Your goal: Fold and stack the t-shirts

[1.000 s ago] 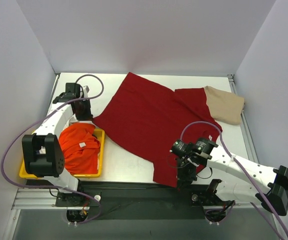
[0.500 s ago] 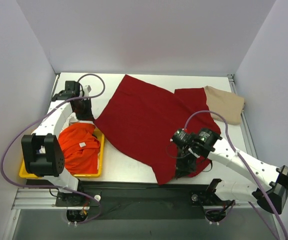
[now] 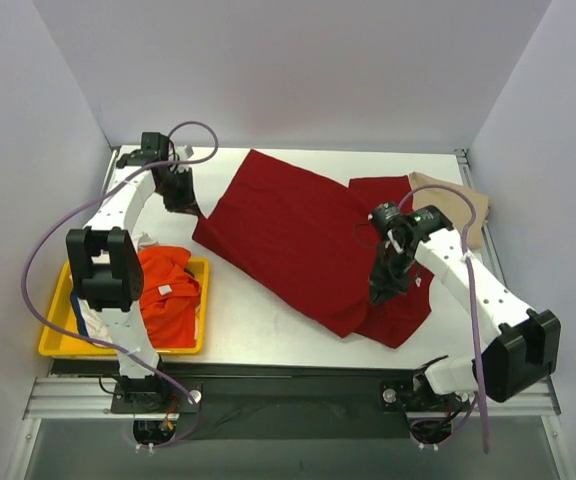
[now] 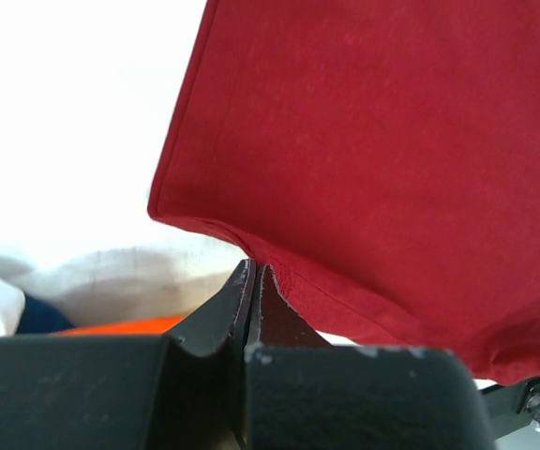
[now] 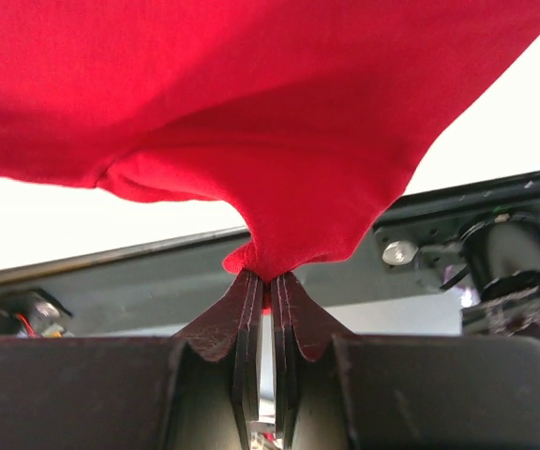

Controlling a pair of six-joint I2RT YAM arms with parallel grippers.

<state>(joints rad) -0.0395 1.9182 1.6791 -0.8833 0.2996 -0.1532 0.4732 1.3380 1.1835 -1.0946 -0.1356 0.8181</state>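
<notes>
Red cloth covers the middle of the white table. It is the big dark red soft t-shirt, and it lies mostly flat, slanting from the far left to the near right.

The left gripper is pinched tight on the hem at the shirt's far left corner, with no gap between its fingers. The right gripper is pinched tight too, on a little bunch of red cloth at the near right side. The cloth hangs up from the bunch like a small tent. Under that arm the near edge of the shirt looks doubled over itself, so I think the first fold is being made now (it is not pressed flat yet).

A tan cloth t-shirt sits at the far right corner, and one edge of it is tucked under the red shirt. A bright orange cloth t-shirt lies crumpled in the yellow plastic tray at the near left.

So the job looks like it is near its start. Only the tan shirt looks neatly folded, and I see no stack anywhere. The red shirt needs the rest of its folds. Then the orange one needs folding, and all of them need piling up.
</notes>
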